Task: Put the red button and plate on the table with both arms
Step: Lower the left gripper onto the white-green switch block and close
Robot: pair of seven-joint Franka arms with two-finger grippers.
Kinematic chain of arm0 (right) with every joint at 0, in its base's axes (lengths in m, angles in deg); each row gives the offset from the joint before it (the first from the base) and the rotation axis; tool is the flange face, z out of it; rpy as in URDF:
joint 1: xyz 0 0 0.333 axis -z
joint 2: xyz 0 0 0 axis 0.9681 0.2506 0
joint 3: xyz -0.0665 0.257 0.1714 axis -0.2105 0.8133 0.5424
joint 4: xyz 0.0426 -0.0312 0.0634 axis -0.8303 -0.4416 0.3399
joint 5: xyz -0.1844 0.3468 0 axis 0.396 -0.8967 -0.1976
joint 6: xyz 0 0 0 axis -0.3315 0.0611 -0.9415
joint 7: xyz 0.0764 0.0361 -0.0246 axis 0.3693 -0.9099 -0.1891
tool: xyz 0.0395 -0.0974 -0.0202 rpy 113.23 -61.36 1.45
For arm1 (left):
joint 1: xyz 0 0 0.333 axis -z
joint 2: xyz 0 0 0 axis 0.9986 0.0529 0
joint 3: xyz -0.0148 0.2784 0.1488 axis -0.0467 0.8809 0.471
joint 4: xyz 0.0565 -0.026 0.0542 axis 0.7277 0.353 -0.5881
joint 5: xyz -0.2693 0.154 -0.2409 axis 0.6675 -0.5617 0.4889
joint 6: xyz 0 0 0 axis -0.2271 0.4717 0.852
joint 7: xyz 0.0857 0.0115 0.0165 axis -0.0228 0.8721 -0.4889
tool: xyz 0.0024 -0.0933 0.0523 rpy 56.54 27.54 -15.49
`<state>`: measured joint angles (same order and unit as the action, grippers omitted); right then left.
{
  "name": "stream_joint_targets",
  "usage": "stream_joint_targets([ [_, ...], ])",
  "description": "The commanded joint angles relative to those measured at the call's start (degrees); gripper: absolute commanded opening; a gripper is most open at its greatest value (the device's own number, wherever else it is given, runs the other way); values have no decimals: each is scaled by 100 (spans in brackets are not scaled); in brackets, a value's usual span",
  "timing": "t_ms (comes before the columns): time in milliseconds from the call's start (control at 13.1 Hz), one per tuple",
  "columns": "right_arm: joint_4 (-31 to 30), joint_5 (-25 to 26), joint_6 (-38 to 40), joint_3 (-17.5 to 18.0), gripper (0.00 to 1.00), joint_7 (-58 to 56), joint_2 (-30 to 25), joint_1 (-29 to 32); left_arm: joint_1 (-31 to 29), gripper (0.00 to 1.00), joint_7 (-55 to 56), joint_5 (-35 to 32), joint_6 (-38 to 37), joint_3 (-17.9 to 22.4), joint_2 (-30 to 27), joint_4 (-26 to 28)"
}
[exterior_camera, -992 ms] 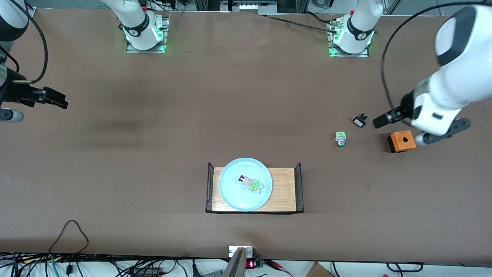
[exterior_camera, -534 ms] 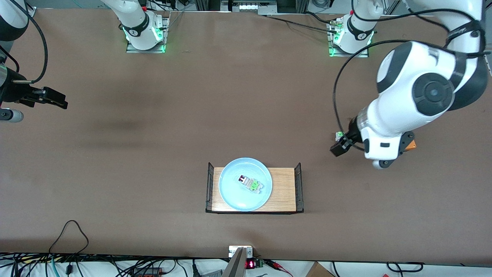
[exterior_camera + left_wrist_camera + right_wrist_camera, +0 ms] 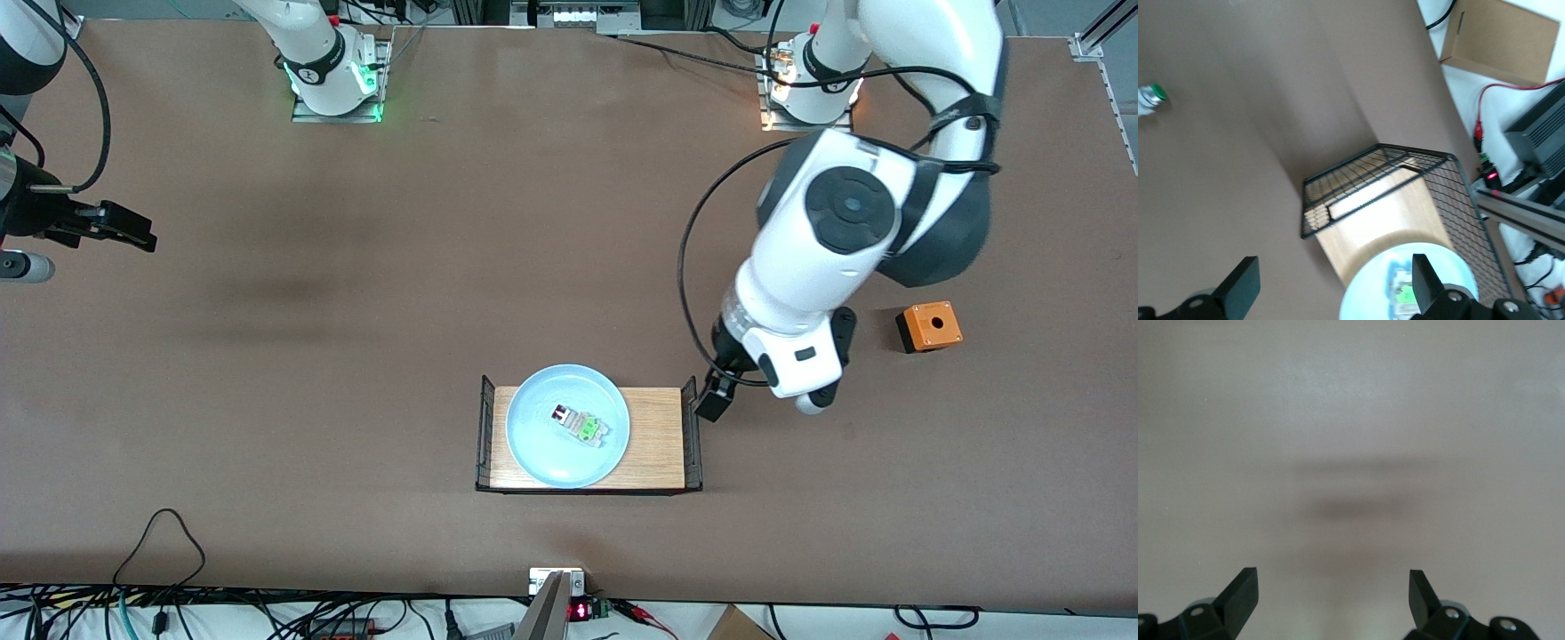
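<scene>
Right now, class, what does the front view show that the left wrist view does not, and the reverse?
Only the front view shows the orange box, the waiting right pincer over the table's right-arm end, and both arms' bases. Only the left wrist view shows a green-capped switch. Both show the plate holding the red button on the wooden rack, with the open left pincer above.

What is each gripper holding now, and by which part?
Nothing. The left gripper is open over the rack's end; the right gripper, open, waits over bare table.
</scene>
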<state>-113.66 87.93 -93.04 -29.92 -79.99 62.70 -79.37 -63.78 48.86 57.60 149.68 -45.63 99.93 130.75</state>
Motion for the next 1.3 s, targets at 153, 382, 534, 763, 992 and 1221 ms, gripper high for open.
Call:
stream_joint_targets([
  [153,13,-108,12,-18,100,-92,-62,1,1011,100,1043,-127,465,934,1030,-1119],
  [382,13,-108,12,-18,100,-92,-62,1,1582,100,1255,-119,992,1523,1241,-1111],
  [534,13,-108,12,-18,100,-92,-62,1,1829,100,1229,-119,1177,1796,1401,-1111],
  [763,13,-108,12,-18,100,-92,-62,1,2101,100,931,-372,1327,1999,1646,-1102],
  [992,13,-99,20,-18,100,-92,-62,10,2251,100,535,-505,1458,2078,1849,-1102],
  [1221,13,-99,38,-18,100,-92,-53,10,2444,100,508,-628,1651,2359,2051,-1120],
])
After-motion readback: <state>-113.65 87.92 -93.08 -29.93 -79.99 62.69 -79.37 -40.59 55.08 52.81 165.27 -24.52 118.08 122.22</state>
